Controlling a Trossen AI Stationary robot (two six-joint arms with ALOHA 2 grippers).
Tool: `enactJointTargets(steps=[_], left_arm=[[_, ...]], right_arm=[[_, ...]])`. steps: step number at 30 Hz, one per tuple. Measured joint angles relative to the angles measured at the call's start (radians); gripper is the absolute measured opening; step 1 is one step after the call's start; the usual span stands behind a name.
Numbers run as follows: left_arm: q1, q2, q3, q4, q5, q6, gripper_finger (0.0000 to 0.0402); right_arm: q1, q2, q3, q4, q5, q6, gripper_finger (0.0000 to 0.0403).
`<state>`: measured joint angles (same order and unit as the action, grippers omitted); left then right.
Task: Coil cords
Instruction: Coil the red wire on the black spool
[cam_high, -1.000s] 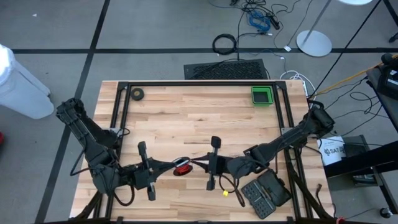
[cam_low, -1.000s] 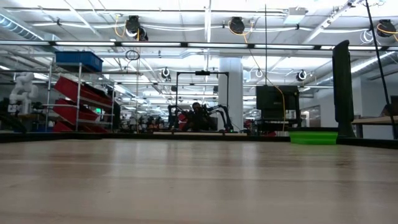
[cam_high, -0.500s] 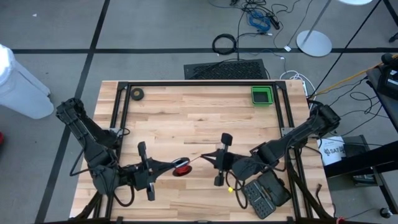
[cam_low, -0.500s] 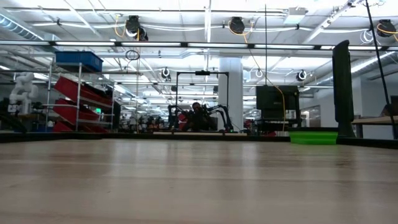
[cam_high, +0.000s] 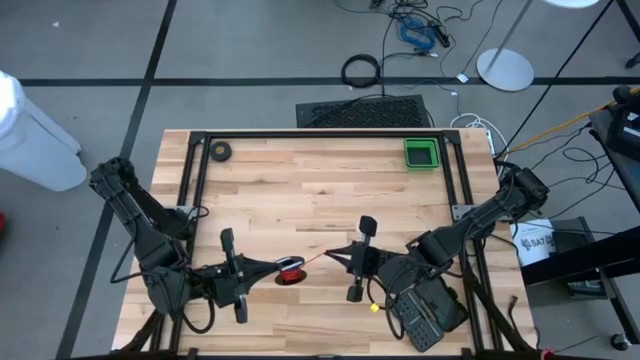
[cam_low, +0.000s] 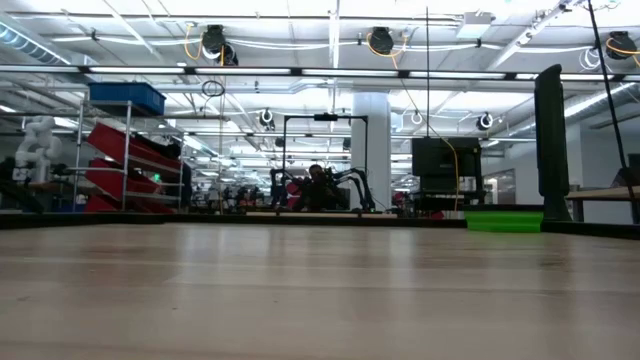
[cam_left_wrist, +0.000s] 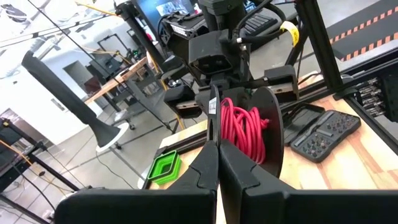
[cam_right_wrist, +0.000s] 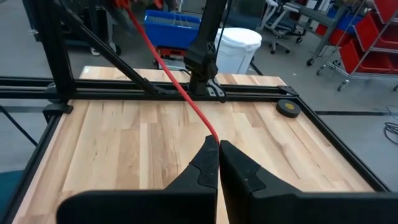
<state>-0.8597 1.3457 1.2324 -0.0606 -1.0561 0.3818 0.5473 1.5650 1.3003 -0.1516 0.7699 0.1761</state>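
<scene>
Both arms raised, jaws closed

The far half of the table is left largely open, being occupied only by a tape roll at the far left corner and a green tray at the far right corner, both just inside the black frame rails. The near middle is blocked by the left gripper and the right gripper, between which the red cord is stretched above the board from the coil. Passage at the near right is obstructed by a dark tool case.
</scene>
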Motion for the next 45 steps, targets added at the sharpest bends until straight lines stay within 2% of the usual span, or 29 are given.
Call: enactJointTargets(steps=[21, 28, 45], left_arm=[[0.025, 0.0, 0.0, -0.207, 0.009, -0.012, 0.0001], [0.065, 0.0, 0.0, -0.3, 0.04, -0.063, 0.0001], [0.142, 0.003, 0.0, -0.295, 0.043, -0.141, 0.0001]], right_arm=[[0.038, 0.0, 0.0, 0.158, -0.013, -0.08, 0.0], [0.041, 0.0, 0.0, 0.241, -0.077, -0.12, 0.0], [0.018, 0.082, 0.002, 0.484, -0.148, -0.214, 0.0]])
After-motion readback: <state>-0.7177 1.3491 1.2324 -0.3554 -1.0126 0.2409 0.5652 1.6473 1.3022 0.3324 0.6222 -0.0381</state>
